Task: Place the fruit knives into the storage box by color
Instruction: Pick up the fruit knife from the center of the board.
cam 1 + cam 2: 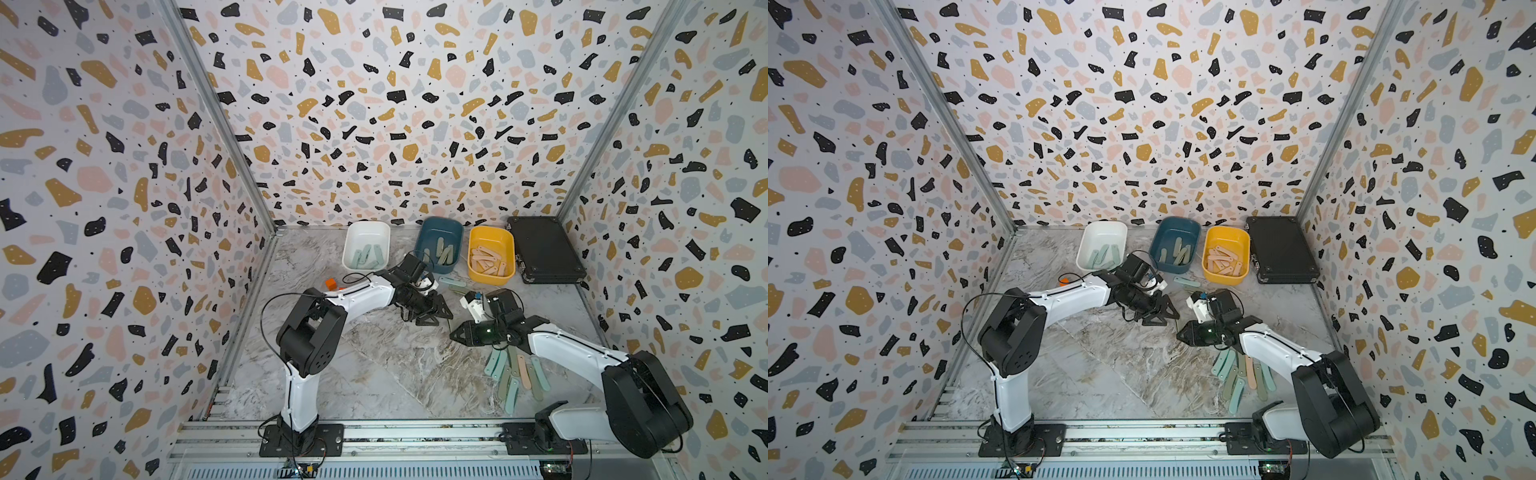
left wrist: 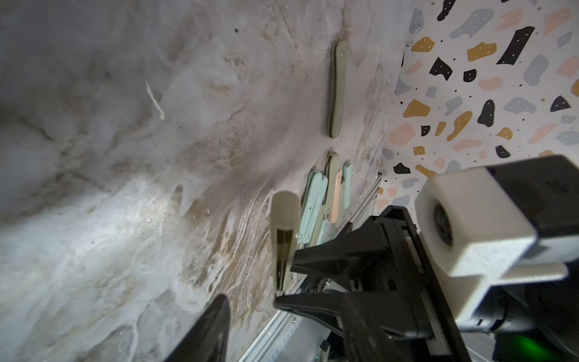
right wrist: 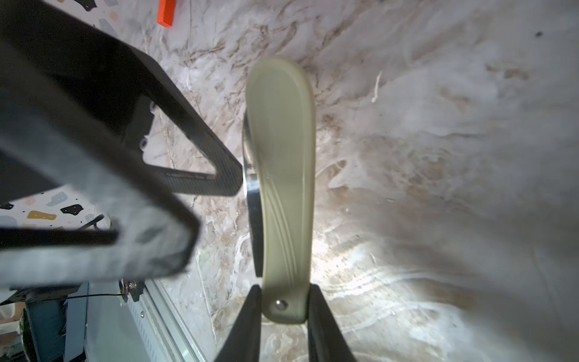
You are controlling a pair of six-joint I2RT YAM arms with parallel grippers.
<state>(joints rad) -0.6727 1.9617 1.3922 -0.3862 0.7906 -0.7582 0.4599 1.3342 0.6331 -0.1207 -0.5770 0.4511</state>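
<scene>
No words, numbers, brand marks or signs can be read anywhere here. The white tub [image 1: 367, 225], teal tub [image 1: 441, 225], yellow tub [image 1: 492, 233] and black case [image 1: 540, 249] have plain sides. The sage green knife [image 3: 282, 188], seen close up, carries only moulded curved lines and a metal rivet [image 3: 280, 303]. Any print on the circuit board [image 1: 555, 467] is too small to tell.

In both top views the right arm [image 1: 573, 353] covers part of the loose knives [image 1: 519, 374], the left arm [image 1: 365, 293] hides part of the orange block [image 1: 331, 284], and the held green knife [image 3: 282, 188] is probably too small to make out there.
</scene>
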